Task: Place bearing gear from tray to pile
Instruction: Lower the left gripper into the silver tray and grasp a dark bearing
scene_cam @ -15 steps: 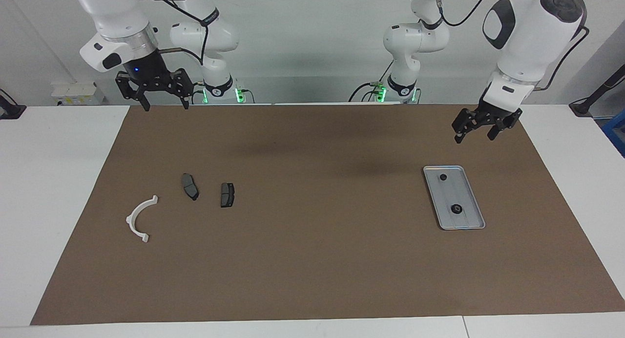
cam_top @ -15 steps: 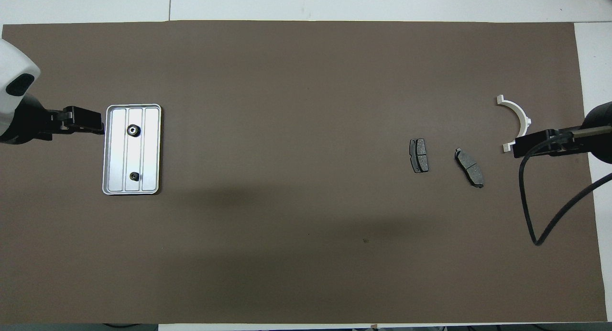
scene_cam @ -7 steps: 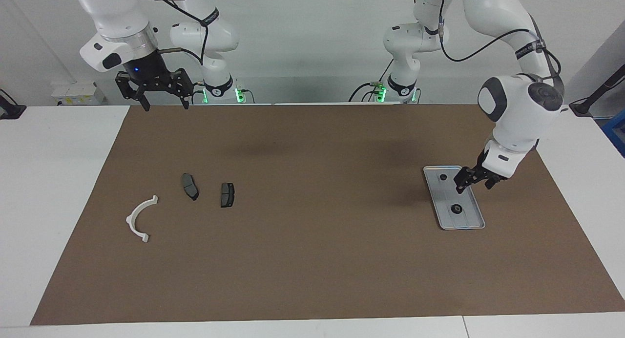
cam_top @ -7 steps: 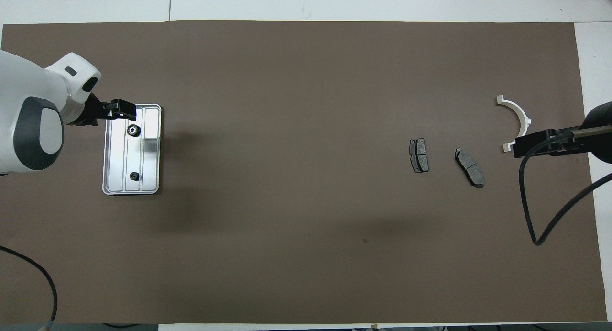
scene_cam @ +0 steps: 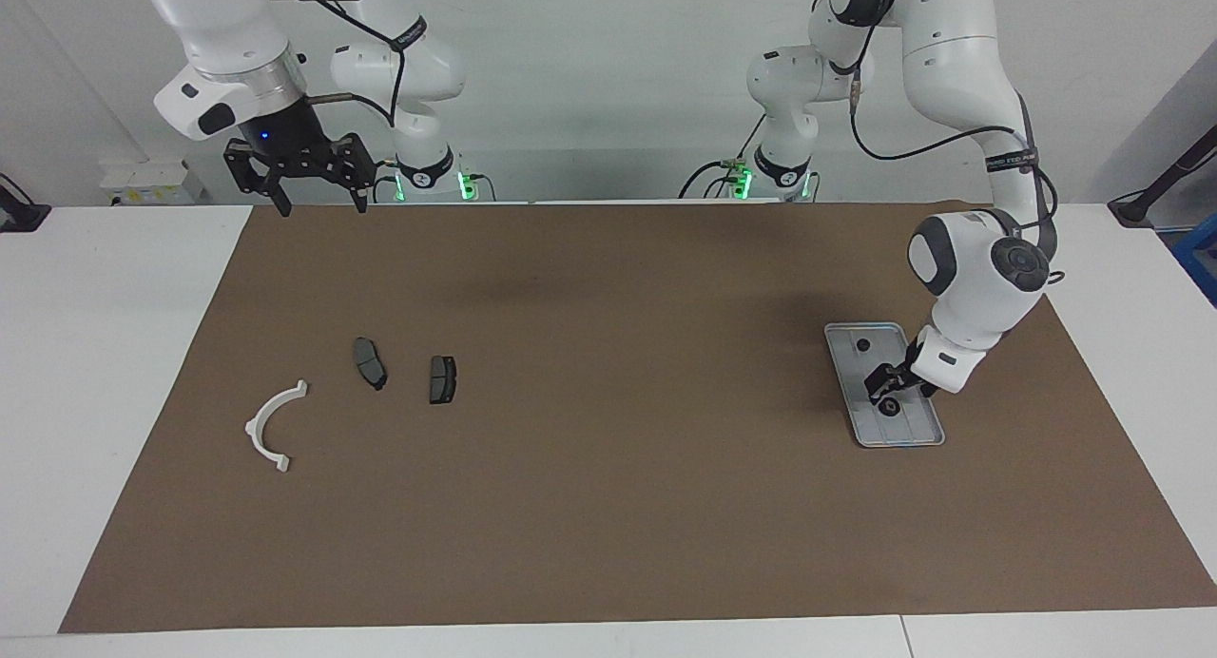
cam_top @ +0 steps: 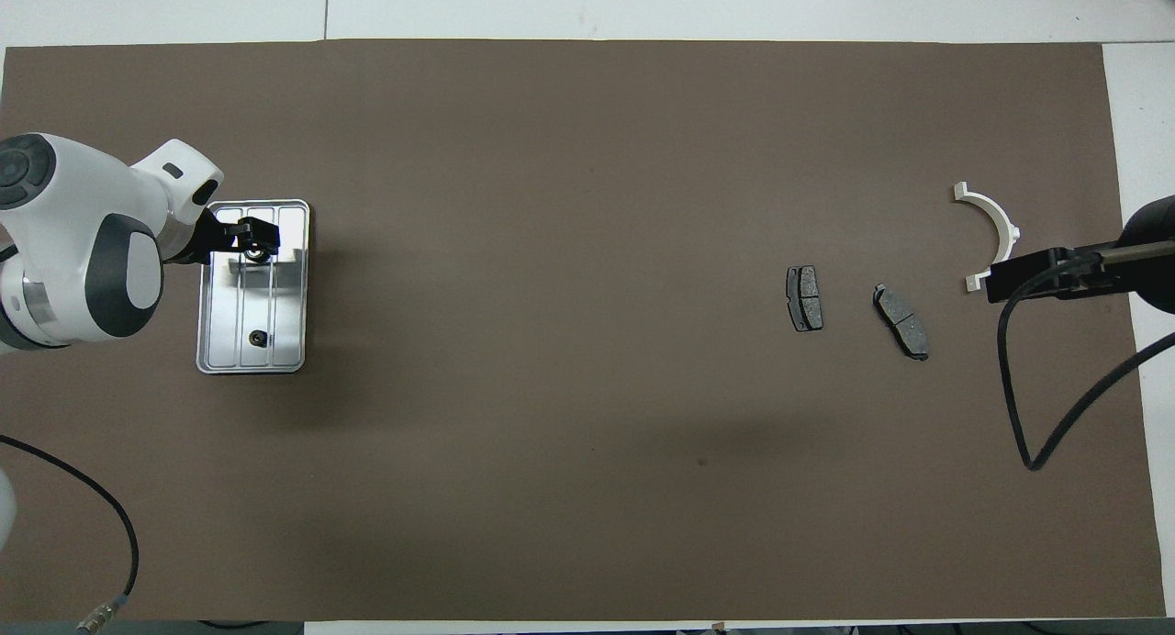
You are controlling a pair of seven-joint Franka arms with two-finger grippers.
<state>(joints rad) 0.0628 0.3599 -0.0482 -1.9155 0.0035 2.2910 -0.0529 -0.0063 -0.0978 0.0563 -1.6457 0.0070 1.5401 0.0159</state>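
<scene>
The silver tray lies toward the left arm's end of the table. On it sits a dark ring-shaped bearing gear, at the tray's end farther from the robots. My left gripper is down in the tray, open, with a finger on either side of this gear. A smaller dark part lies at the tray's nearer end. The pile is a white half-ring bracket and two dark pads. My right gripper waits, open and raised over the mat near the bracket.
A brown mat covers most of the white table. A black cable hangs from the right arm over the mat near the pile. The pads lie between the bracket and the mat's middle.
My left arm has swung down from high beside the tray into it, bringing its gripper around the gear. The right arm has not moved.
</scene>
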